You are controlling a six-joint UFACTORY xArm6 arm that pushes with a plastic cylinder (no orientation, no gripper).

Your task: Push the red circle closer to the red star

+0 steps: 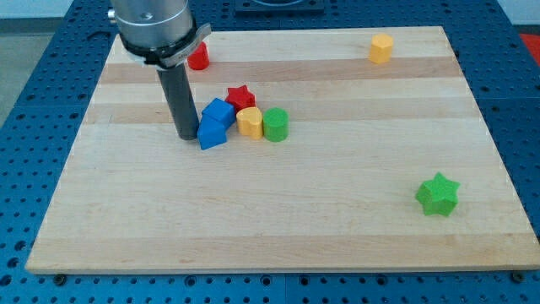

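Green star (437, 194) sat near the board's (337, 236) bottom-right corner. My tip (186, 135), a bare rod with no pincer, touched the blue blocks (214, 124) beside the red star (240, 96); the red circle (198, 57), seemingly half-hidden, lay by the top edge.

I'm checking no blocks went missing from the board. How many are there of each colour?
Red: 2, the red circle partly behind the arm and the red star
Blue: 2, one behind the other
Yellow: 2, one in the cluster, one at the view's top right
Green: 2, the round one and the star
Total: 8
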